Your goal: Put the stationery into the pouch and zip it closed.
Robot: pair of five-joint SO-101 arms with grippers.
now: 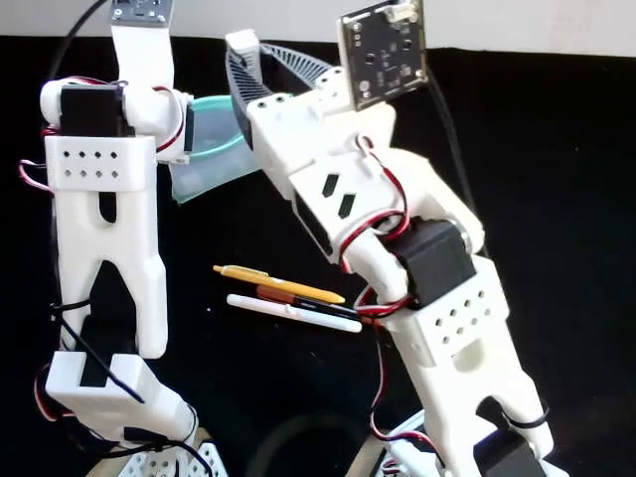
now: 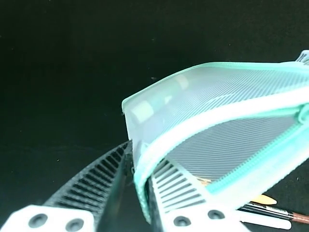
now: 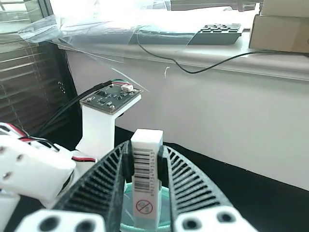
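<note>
My left gripper (image 1: 191, 134) holds the teal pouch (image 1: 214, 159) up; my right gripper (image 1: 248, 48) pinches a white block (image 1: 239, 42) above it. Three pens (image 1: 288, 296) lie on the table (image 1: 556, 179).

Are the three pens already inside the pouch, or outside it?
Outside. The yellow pen, the brown pen and the white pen lie side by side on the black table, apart from the pouch.
</note>
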